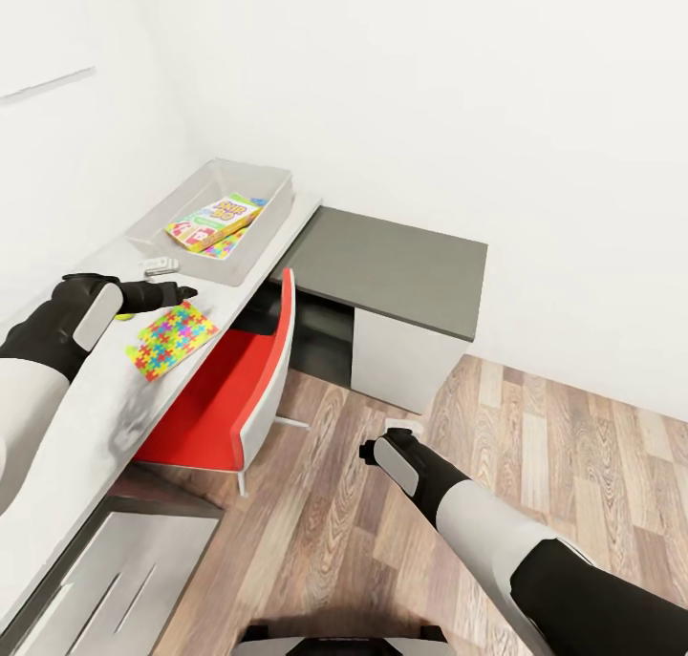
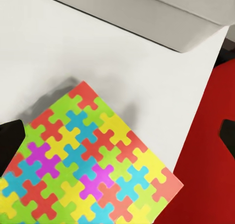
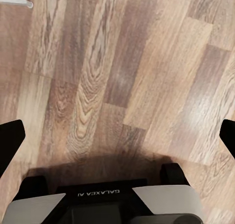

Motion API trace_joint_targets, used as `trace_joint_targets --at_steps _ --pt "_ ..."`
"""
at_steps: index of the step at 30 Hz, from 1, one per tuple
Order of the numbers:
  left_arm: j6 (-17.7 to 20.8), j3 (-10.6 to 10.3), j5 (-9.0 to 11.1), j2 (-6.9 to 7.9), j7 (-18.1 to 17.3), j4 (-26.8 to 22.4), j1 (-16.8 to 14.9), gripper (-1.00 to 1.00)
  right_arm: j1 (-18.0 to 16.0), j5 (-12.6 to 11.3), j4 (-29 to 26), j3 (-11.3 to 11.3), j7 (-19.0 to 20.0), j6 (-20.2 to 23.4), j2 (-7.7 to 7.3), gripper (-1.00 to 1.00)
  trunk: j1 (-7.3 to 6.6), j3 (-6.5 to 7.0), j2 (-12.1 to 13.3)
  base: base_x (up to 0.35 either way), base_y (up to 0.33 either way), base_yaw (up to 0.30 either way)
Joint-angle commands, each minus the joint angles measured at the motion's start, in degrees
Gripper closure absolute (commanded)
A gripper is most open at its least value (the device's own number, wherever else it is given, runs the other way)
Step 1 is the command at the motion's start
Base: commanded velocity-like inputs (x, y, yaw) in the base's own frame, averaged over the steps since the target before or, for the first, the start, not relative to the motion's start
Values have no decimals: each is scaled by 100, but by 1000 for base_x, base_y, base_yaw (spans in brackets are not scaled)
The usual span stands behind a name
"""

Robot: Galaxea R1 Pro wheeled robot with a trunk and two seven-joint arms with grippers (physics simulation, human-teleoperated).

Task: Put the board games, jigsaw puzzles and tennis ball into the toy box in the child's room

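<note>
Toy box (image 1: 272, 190) sits at far end of light-grey counter (image 1: 86, 398), against the wall. Inside: SKIP-BO board game (image 1: 218, 219), white/red/yellow, lying flat, w/ a jigsaw puzzle (image 1: 225, 245) partly showing beneath its near edge. Small white item (image 1: 161, 265) on counter just outside the box's near wall; identity unclear at this res.

Second jigsaw puzzle (image 1: 172, 338) lies flat on counter near front edge, close to red chair (image 1: 234, 389). Thin rectangle; interlocking pieces in yellow, pink, green, blue, red. Left gripper (image 1: 170, 294) above its far corner; fingers (image 2: 11, 145) spread wide, one to each side of the puzzle in left wrist view, not touching it. Tennis ball (image 1: 122, 316), yellow-green, mostly hidden under left wrist.

Right gripper (image 3: 117, 136) hangs over wood floor (image 3: 122, 62), well apart from counter; fingers spread, holding nothing. Lower dark-grey counter section (image 1: 401, 264) bare.
</note>
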Motion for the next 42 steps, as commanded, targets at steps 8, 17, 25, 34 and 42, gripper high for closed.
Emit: trace_joint_targets --at_steps 8,17,25,34,42 --pt "-77 -25 -18 29 -5 -3 10 -100 -7 -29 1 33 -31 24 0 -100 3 -8 -9 96 46 0" --pt "-157 -28 -23 23 16 5 29 -100 -7 -29 9 33 -28 26 0 -100 3 -8 -9 86 27 0" --pt "-185 -35 -29 29 31 6 35 -100 -7 -24 18 33 -13 29 0 -100 3 -8 -9 72 2 0" --pt "-435 -43 -22 8 46 185 51 -100 -7 -21 20 33 -1 31 0 -100 3 -8 -9 15 0 0" --pt "-514 -48 -184 -21 61 440 56 -100 -7 -20 21 33 4 32 0 -100 3 -8 -9 1 0 0"
